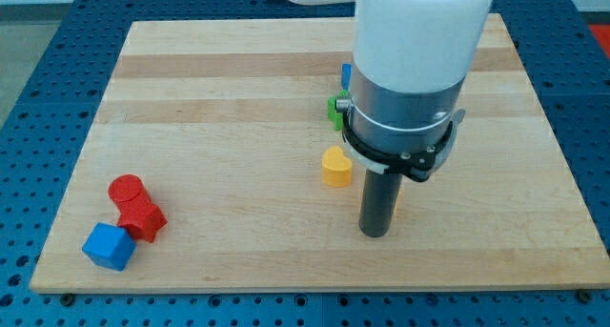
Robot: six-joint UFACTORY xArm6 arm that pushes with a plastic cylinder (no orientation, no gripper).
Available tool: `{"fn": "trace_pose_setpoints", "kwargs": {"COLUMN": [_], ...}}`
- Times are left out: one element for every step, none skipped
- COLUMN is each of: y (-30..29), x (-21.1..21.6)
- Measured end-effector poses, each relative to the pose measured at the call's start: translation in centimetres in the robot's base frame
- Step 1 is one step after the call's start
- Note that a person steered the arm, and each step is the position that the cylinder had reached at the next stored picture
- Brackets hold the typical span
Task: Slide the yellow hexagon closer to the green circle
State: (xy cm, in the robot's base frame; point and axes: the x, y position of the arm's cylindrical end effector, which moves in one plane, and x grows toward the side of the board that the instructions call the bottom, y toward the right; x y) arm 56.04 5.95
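My tip rests on the board at the view's lower middle-right. A yellow block, heart-like in outline, sits just up and to the left of the tip, a small gap apart from the rod. A green block shows above it, mostly hidden behind the arm, so I cannot tell its shape. Only thin edges of the yellow hexagon show beside the rod; the arm's wide body hides the board behind it.
A blue block peeks out from behind the arm above the green one. At the view's lower left stand a red cylinder, a red block and a blue cube, close together near the board's edge.
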Motion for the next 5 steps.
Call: {"fn": "trace_pose_setpoints", "kwargs": {"y": [0.7, 2.0, 3.5, 3.9, 3.1], "x": [-1.0, -1.9, -2.9, -4.6, -5.5]}}
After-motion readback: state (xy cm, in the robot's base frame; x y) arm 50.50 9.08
